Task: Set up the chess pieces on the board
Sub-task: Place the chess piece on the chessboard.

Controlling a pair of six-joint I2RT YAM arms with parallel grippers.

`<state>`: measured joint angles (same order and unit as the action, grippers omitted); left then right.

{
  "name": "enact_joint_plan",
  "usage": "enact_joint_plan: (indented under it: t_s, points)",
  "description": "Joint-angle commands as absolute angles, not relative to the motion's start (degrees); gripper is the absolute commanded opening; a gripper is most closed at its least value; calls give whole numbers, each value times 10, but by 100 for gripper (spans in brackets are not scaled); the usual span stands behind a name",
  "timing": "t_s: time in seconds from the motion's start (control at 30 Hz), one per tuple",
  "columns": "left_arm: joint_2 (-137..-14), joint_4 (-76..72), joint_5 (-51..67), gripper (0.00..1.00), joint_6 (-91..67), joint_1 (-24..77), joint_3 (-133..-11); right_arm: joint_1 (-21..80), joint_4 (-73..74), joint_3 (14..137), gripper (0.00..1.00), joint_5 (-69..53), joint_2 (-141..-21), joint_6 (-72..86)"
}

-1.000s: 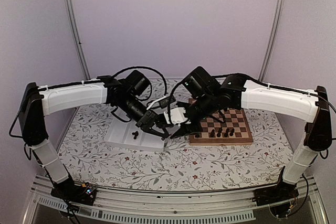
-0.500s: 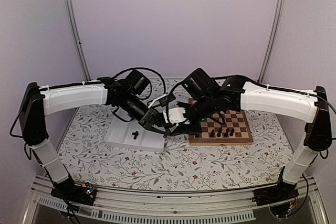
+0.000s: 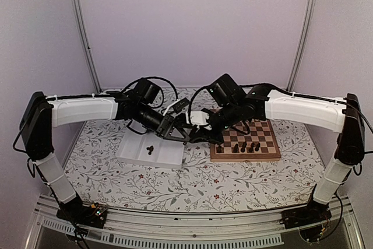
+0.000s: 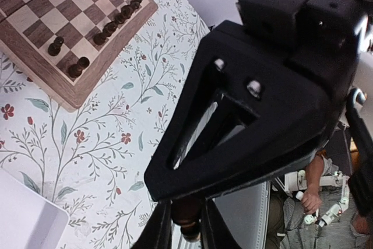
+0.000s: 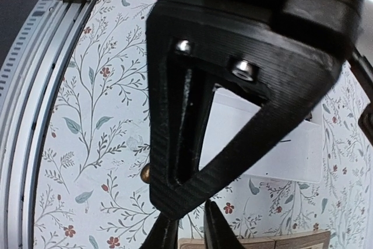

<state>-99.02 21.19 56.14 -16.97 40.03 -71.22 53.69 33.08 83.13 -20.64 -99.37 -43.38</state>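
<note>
One board [image 3: 265, 135], one white tray [image 3: 134, 154], at least six chess pieces [image 4: 109, 27] standing on the board.

The tray [image 3: 166, 157] is sitting just left of the board [image 3: 265, 135]; chess pieces [image 3: 245, 147] are standing in the board's near rows

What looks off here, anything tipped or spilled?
Nothing spilled or damaged; the pieces on the board stand upright. Only oddity: the left gripper, pinching a dark chess piece, meets the right gripper tip to tip above the cloth between tray and board.
</note>
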Motion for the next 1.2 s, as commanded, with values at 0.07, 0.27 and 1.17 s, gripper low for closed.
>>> enact_joint_plan:
  t_s: [0.07,0.27,1.17]
  points:
    - [-1017,137,535,16,-254,371,-677,502,279,807,36,-275,-1016,-394]
    - [-1006,61,504,16,-386,349,-627,492,229,750,37,-207,-964,-401]
    - [-965,-721,66,14,-815,442,-390,507,142,882,46,-159,-1034,-142]
